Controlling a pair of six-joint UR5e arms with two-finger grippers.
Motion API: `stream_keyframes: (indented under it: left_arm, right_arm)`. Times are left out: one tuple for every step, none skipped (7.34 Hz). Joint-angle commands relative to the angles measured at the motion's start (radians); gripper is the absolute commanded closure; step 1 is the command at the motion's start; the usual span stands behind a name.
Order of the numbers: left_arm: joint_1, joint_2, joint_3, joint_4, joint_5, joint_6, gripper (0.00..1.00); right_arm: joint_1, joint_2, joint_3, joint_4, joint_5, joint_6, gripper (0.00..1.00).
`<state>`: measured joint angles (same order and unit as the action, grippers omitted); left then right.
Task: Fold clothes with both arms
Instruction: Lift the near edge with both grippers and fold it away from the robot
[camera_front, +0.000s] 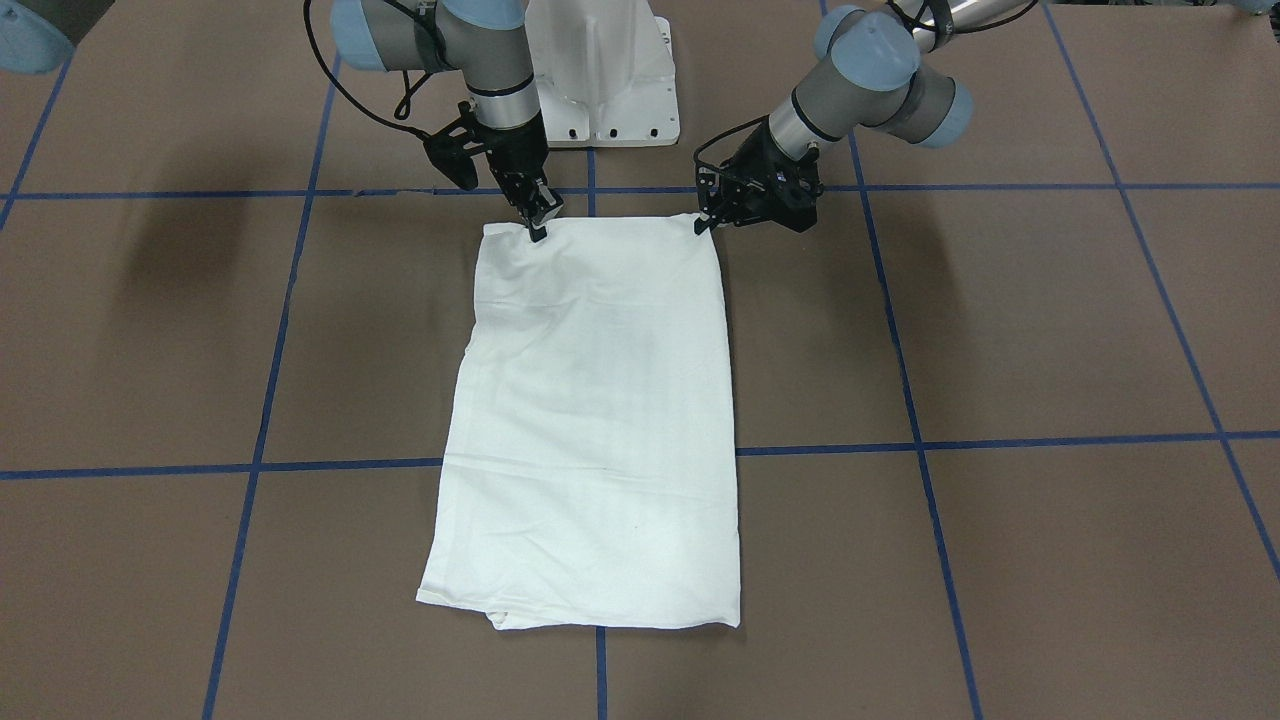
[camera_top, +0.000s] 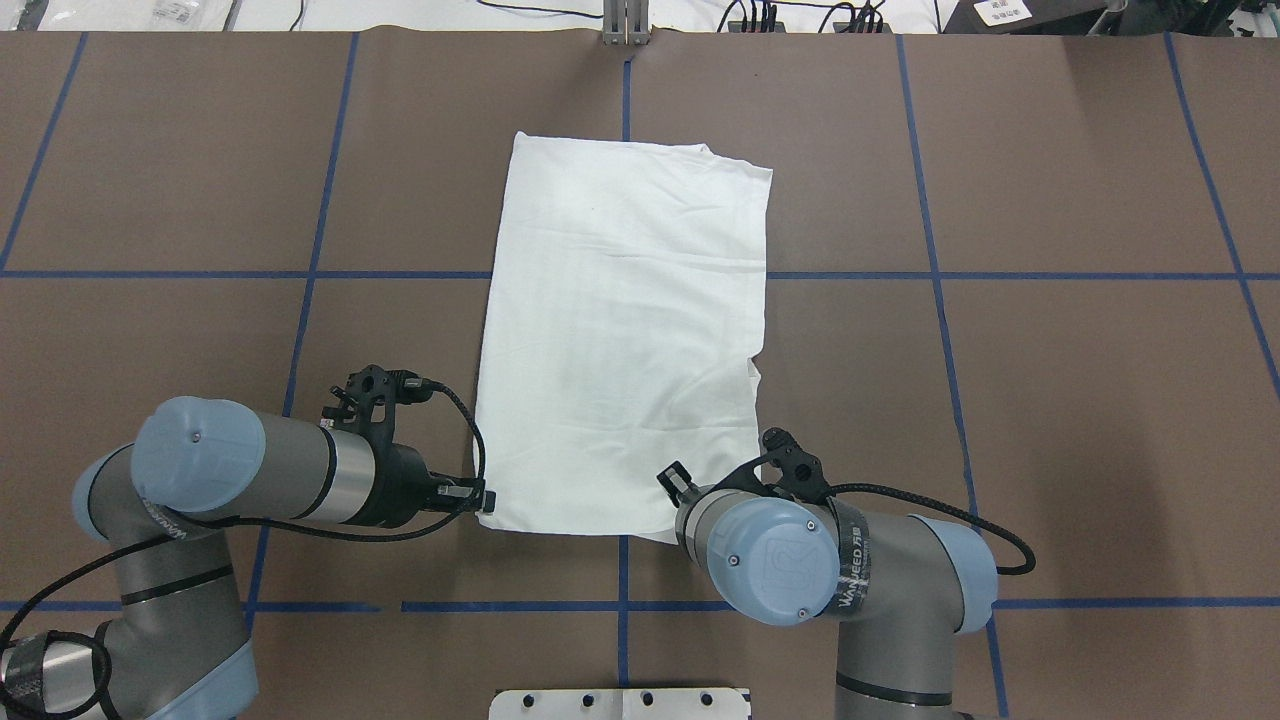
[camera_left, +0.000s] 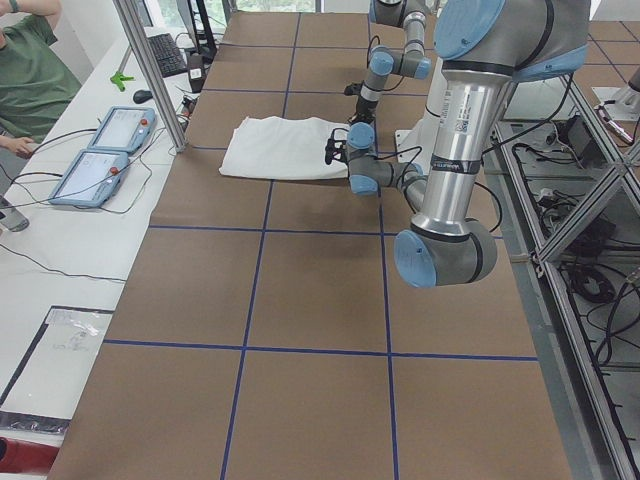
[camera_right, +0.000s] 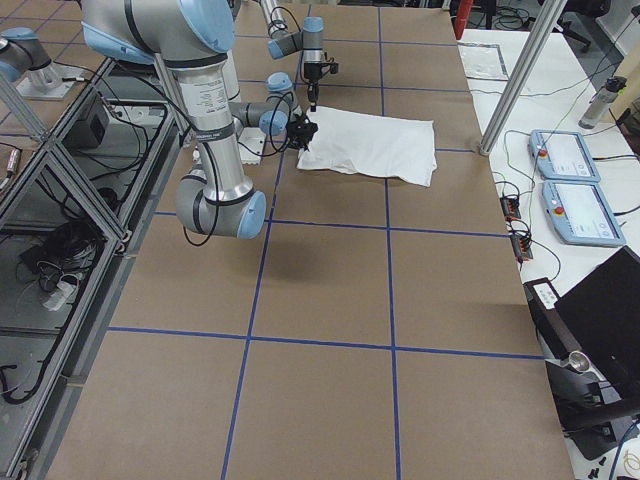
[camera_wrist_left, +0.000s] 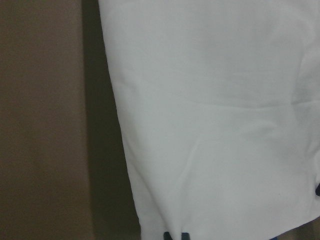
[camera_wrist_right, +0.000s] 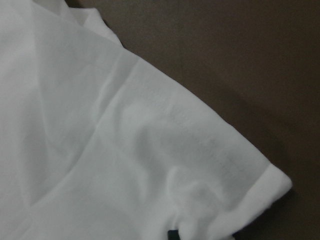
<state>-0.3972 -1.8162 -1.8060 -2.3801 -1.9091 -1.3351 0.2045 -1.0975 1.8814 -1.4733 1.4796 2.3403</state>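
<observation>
The white shirt (camera_front: 600, 400) lies flat on the brown table, folded into a long rectangle (camera_top: 625, 330), with no print showing. My left gripper (camera_front: 705, 222) is at its near corner on my left side (camera_top: 487, 500), shut on the cloth edge. In the left wrist view, two dark fingertips (camera_wrist_left: 168, 235) sit close together at the hem. My right gripper (camera_front: 538, 230) pinches the other near corner, shut on the fabric. In the overhead view its own wrist hides it. The right wrist view shows bunched cloth (camera_wrist_right: 100, 150) at the tips.
The white pedestal base (camera_front: 605, 80) stands just behind the shirt's near edge. Blue tape lines (camera_front: 1000, 440) grid the table. At the far side there are two teach pendants (camera_left: 100, 150), a metal post (camera_left: 150, 70) and a seated person (camera_left: 30, 70).
</observation>
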Motion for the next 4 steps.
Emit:
stream_keyframes:
  left_arm:
    - [-0.003,0.023,-0.108,0.059,-0.063,-0.001,1.0]
    - [-0.003,0.029,-0.209,0.156,-0.064,-0.002,1.0]
    - [-0.002,0.029,-0.325,0.286,-0.067,-0.003,1.0]
    - [-0.002,0.021,-0.429,0.408,-0.108,-0.003,1.0]
  right_arm:
    - [0.007,-0.01,0.173,-0.181,0.024,-0.018,1.0]
    - [-0.017,-0.01,0.252,-0.246,0.022,-0.016,1.0]
    - [-0.045,-0.007,0.356,-0.34,0.022,-0.016,1.0]
    - [-0.063,0.004,0.458,-0.455,0.024,-0.016,1.0]
